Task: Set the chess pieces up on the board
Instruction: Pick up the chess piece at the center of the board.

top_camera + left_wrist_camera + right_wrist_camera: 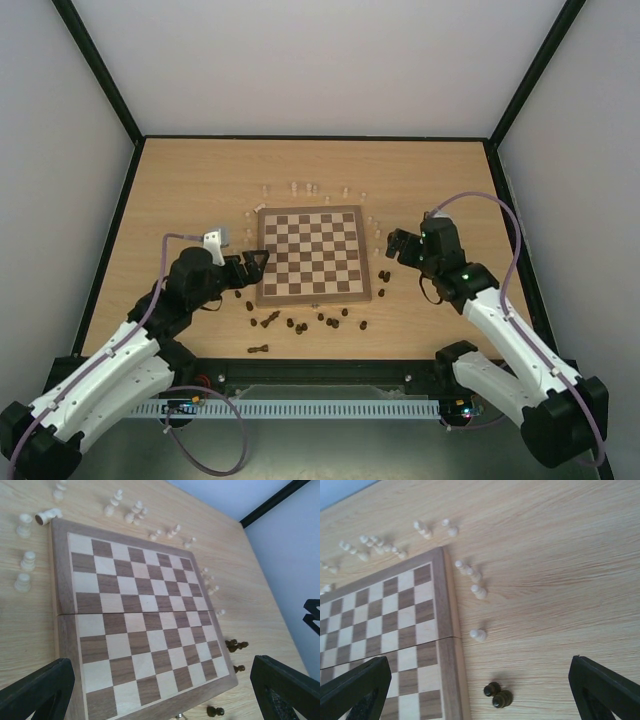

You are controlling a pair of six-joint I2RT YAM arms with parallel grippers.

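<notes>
The chessboard lies in the middle of the table with no pieces on its squares; it also shows in the left wrist view and the right wrist view. Cream pieces lie scattered beyond its far edge and by its sides. Dark pieces lie along its near edge and right side. My left gripper is open and empty at the board's near left corner. My right gripper is open and empty to the right of the board, above two dark pieces.
The light wood table has a black frame round it and white walls. One dark piece lies alone near the front edge.
</notes>
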